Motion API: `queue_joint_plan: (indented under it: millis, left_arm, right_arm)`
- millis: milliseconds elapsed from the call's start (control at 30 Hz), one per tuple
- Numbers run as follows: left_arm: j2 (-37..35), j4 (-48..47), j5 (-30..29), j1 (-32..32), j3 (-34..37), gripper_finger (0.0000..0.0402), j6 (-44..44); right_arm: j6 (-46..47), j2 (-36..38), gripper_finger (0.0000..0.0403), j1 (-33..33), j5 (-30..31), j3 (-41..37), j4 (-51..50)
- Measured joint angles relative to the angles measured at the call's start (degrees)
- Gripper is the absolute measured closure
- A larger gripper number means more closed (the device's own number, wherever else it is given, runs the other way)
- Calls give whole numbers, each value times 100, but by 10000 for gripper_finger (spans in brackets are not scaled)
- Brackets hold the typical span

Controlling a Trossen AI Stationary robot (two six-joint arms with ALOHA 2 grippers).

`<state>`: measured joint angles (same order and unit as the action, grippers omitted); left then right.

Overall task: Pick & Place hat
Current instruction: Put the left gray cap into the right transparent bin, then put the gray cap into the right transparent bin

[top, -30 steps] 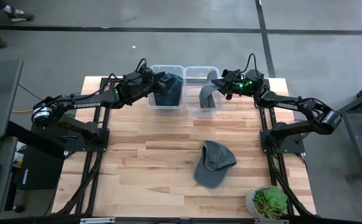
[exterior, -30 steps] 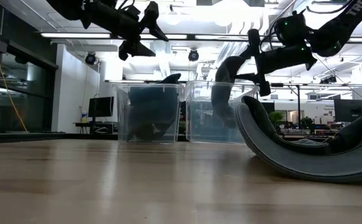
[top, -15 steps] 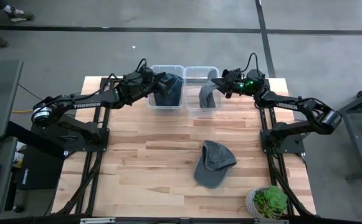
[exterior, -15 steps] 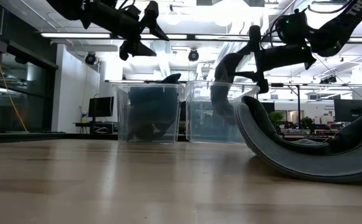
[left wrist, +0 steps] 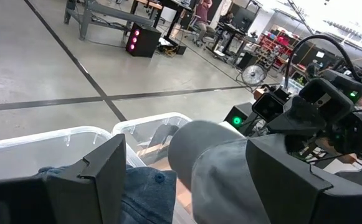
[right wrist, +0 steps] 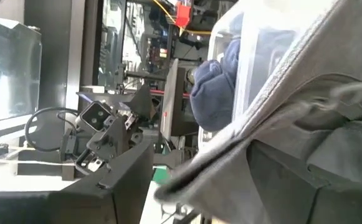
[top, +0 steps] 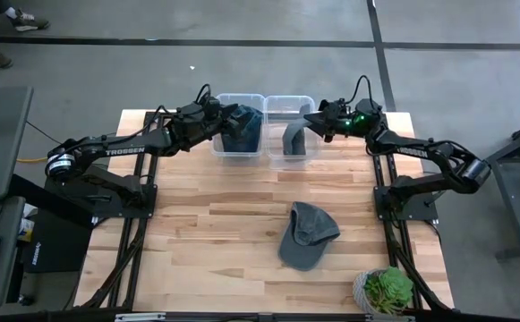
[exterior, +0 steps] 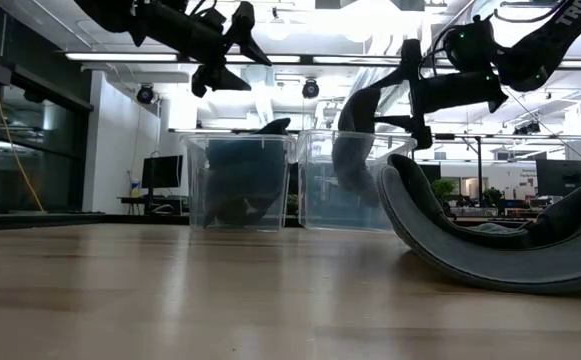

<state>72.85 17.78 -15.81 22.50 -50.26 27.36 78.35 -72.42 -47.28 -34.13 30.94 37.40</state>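
Light wooden slatted table [top: 224, 233], two dark arms reaching to its far edge. Two clear plastic bins sit side by side there, touching: the left clear bin [top: 240, 143] and, just beside it, the right clear bin [top: 289, 148].

Largest loose item: a grey-blue cloth cap [top: 306, 234] lying free on the table, well nearer than the right clear bin, brim curled up in the low view [exterior: 490, 250]. A dark blue cap [top: 242, 128] fills the left clear bin. A grey cap [top: 294, 137] hangs partly down into the right clear bin, its top at the right gripper [top: 318, 119], fingers now open, letting go of the cloth [exterior: 370, 100].

Left gripper [top: 225, 115] hovers above the left clear bin, fingers spread, holding nothing.

Small green potted plant [top: 386, 290] at the near corner, well apart from the right clear bin.
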Motion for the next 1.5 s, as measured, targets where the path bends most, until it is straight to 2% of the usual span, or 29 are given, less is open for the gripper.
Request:
queue_joint_plan:
  millis: [133,567,800,1267,1500]
  left_arm:
    - [0,0,0,-1,-1,126,0]
    - [-1,2,52,-2,0,126,1]
    - [1,0,100,0,0,126,14]
    - [-1,-332,586,-2,0,126,462]
    - [-1,-455,1098,-2,0,126,837]
  right_arm:
    - [7,0,151,-222,-420,0,-29]
    - [-268,20,151,-770,-1149,48,19]
    - [-1186,20,151,-783,-1503,656,-176]
    - [-3922,266,151,-783,-2850,2722,-2566]
    - [-4857,804,151,-719,-3242,3060,-3323]
